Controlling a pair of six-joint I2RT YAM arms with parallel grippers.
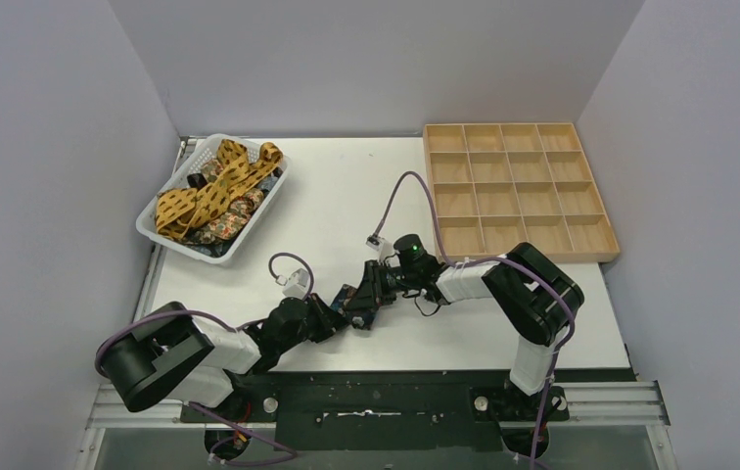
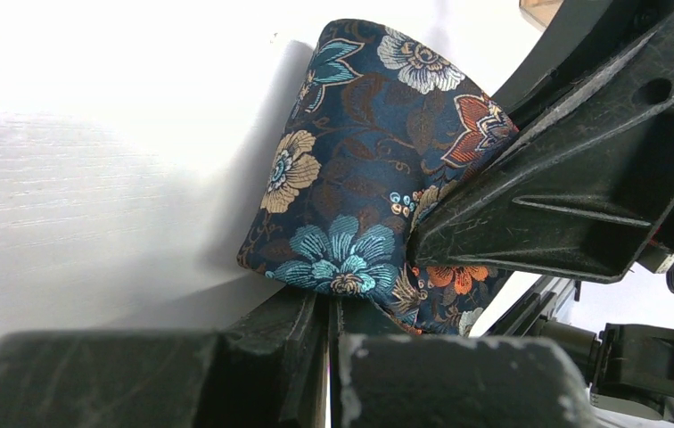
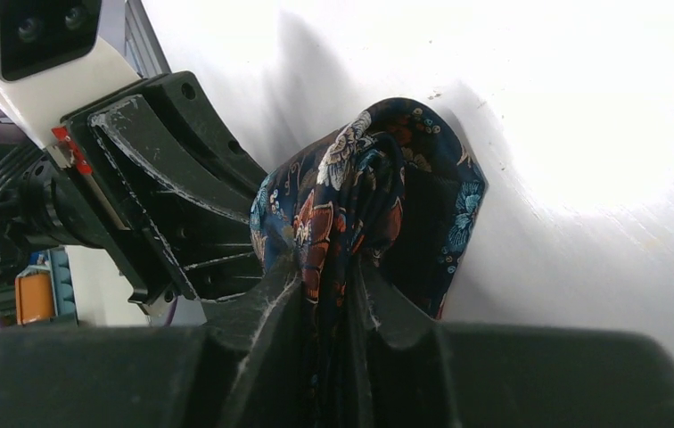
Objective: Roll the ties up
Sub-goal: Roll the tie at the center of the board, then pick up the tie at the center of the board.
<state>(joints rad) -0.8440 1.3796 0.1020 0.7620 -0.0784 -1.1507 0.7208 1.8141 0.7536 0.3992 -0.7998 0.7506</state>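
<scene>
A white bench (image 1: 346, 196) sits between pale walls. Close to its front edge, the left fingers (image 2: 308, 314) and right fingers (image 3: 291, 294) meet on one dark floral tie (image 2: 360, 178), which is bunched into a short bundle. The overhead view hides the grip. Each wrist view shows its own fingers clenched on a fold of fabric, with the other arm's just beside. Open bench lies beyond. At the far side, a white basket (image 1: 260, 215) of yellow and floral ties (image 1: 214, 186) stands on the left and a wooden divided tray (image 1: 513, 186) on the right.
</scene>
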